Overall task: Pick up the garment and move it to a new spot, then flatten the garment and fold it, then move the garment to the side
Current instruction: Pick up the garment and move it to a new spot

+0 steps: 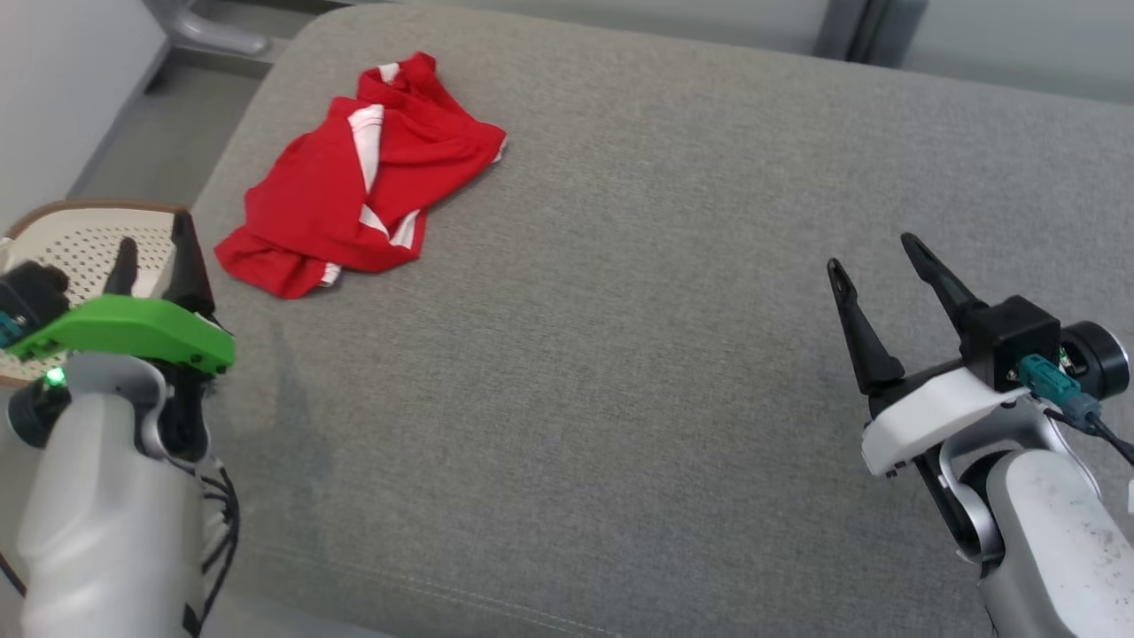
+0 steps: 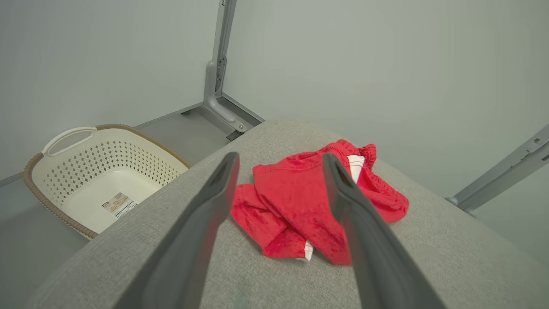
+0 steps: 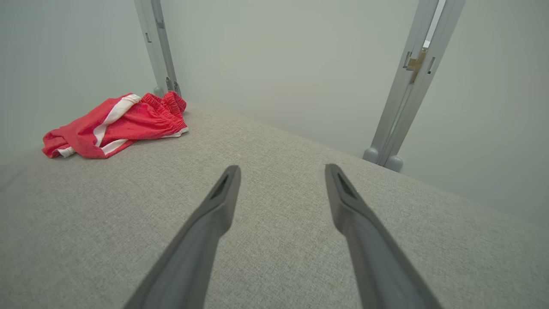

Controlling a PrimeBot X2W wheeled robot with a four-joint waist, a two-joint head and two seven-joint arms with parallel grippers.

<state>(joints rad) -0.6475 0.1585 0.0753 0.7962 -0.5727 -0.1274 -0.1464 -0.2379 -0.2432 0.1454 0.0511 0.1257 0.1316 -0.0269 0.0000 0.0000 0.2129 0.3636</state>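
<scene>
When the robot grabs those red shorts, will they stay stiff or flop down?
Probably flop: the red shorts lie crumpled in soft folds on the grey cushion. They look thin, so likely light. One pinched corner may lift first, the rest dangling.

Grey cushion (image 1: 638, 372): open fabric across the middle and right, near edge to far edge; you can pass there.
Obstacle: crumpled red garment (image 1: 354, 186) at the far left corner.
Off the left edge: laundry basket (image 1: 80, 239) on the floor, beside your left end effector (image 1: 155, 232).
Beyond the far edge: metal posts (image 3: 403, 86).
</scene>
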